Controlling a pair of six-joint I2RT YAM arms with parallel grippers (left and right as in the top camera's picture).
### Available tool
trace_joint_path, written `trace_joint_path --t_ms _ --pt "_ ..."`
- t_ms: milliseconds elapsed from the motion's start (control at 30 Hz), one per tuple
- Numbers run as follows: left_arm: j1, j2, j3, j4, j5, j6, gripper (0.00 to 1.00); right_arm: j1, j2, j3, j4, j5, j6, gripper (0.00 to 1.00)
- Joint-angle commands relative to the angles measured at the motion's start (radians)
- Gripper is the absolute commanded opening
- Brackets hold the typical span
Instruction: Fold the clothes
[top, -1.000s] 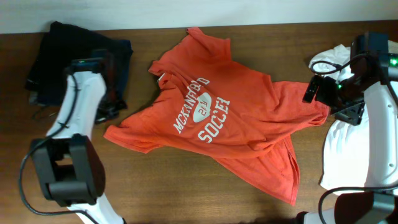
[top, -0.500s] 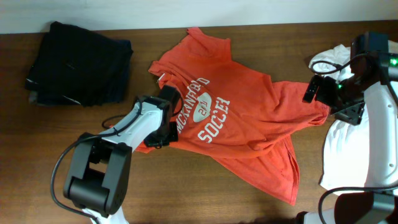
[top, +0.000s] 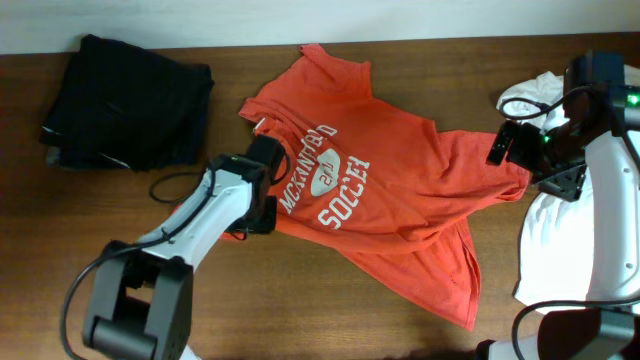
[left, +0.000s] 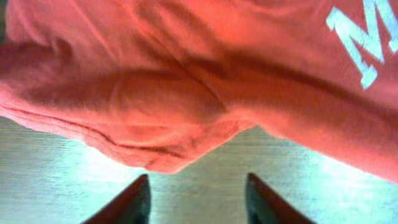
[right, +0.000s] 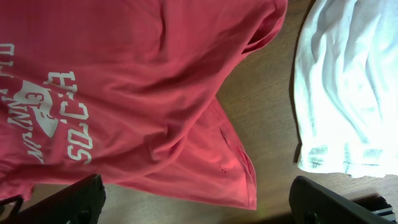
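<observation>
The orange-red T-shirt (top: 390, 200) with white "McKinney Boyd Soccer" lettering lies rumpled and face up at the table's middle. My left gripper (top: 256, 214) is at its left sleeve edge. In the left wrist view its fingers (left: 198, 194) are open and empty over bare table, just short of the shirt's folded edge (left: 168, 118). My right gripper (top: 505, 146) hovers over the shirt's right sleeve. In the right wrist view it (right: 199, 208) is wide open above the shirt (right: 137, 87). The white T-shirt (top: 548, 240) lies at the right, also in the right wrist view (right: 351, 81).
A pile of dark clothes (top: 130, 100) sits at the back left. The wooden table (top: 300, 310) shows bare wood along the front. The white shirt reaches under my right arm to the right edge.
My left arm has swung from the dark pile across to the orange-red shirt's left sleeve, then shifted slightly. The right arm and the shirt have not moved.
</observation>
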Motion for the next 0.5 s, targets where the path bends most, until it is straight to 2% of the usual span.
trace_joint_path --t_ms 0,67,133,200,233,333,433,467 --pt "0.008 -0.014 -0.034 0.012 -0.012 0.059 0.52 0.005 -0.011 0.008 0.0 -0.005 -0.007 0.98" --pt "0.008 -0.014 -0.112 0.077 -0.013 0.058 0.49 0.005 -0.011 0.008 0.0 -0.005 -0.007 0.98" --pt "0.008 -0.014 -0.167 0.105 -0.035 0.058 0.41 0.005 -0.011 0.008 0.0 -0.005 -0.007 0.98" --pt "0.008 -0.014 -0.175 0.115 -0.084 0.058 0.39 0.005 -0.011 0.008 0.0 -0.005 -0.007 0.98" --pt "0.008 -0.014 -0.175 0.13 -0.083 0.058 0.34 0.005 -0.011 0.008 0.0 -0.005 -0.007 0.98" --pt "0.008 -0.014 -0.174 0.189 -0.098 0.059 0.35 0.005 -0.011 0.008 0.0 -0.005 -0.007 0.98" --pt "0.008 -0.014 -0.174 0.183 -0.101 0.059 0.36 0.005 -0.011 0.008 0.0 -0.005 -0.007 0.98" --pt "0.006 -0.014 -0.174 0.175 -0.101 0.059 0.4 0.005 -0.011 0.008 0.0 -0.005 -0.007 0.98"
